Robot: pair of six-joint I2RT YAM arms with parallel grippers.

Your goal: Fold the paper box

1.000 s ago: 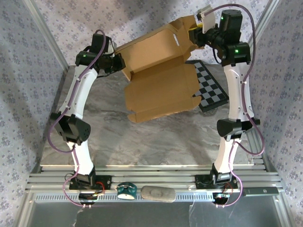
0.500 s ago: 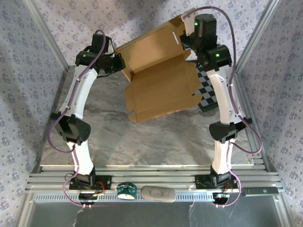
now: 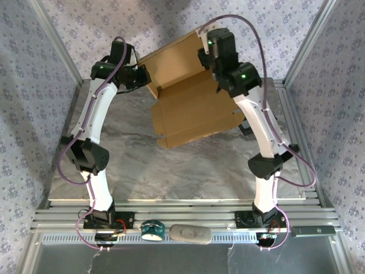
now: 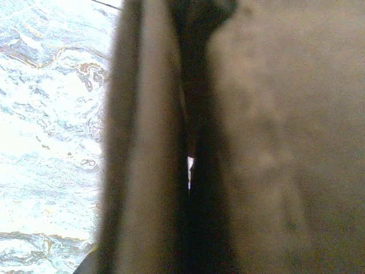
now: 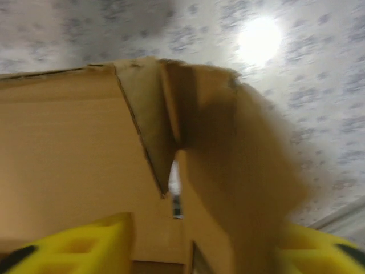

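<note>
Between my two pincers, raised above the grey marbled tabletop (image 3: 171, 171), is the paper box (image 3: 188, 108), a plain brown sheet of corrugated cardboard, partly folded, its flaps and creases showing. My left pincer (image 3: 144, 78) is closed tight on the box's left corner, and the cardboard spreads away to its right. From that wrist's camera the cardboard sits right against the lens as a dark, blurred brown mass, with the pale tabletop off to the left. My right pincer (image 5: 202, 251) is at the box's upper right corner, across the box from the left pincer. Its jaws stand wide apart and grip nothing. Its two yellow fingers (image 5: 91, 242) show at the lower corners of that wrist's view, and a folded corner of the box rises between them, with a broad wall running off to the left and a side flap leaning towards the right finger. Whether that flap touches the finger I cannot tell. The box's lower panel slopes down below both pincers towards the table; whether its front edge rests there I cannot tell
</note>
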